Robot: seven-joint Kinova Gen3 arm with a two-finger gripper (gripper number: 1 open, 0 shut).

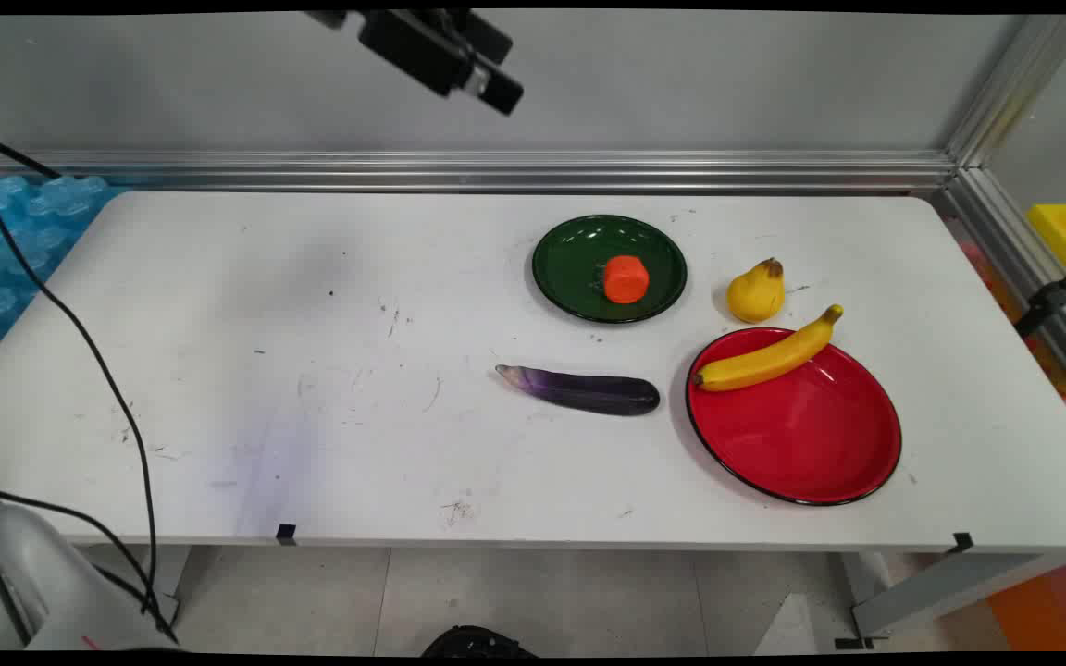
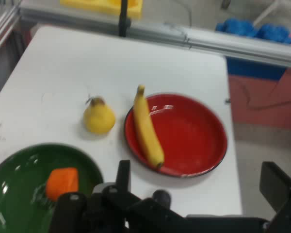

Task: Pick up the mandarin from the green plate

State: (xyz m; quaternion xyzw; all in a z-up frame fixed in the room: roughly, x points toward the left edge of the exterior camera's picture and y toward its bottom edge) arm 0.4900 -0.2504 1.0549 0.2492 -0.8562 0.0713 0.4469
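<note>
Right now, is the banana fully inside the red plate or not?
Not fully. The banana lies along the red plate's far rim, and its stem end sticks out past the rim toward the pear.

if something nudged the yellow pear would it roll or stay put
The pear looks rounded and fat at the base, so a nudge would probably rock or roll it in a curve rather than slide it. It stands alone on the bare table, with nothing touching it to stop it. Its smooth glossy skin may be slippery to pinch.
</note>
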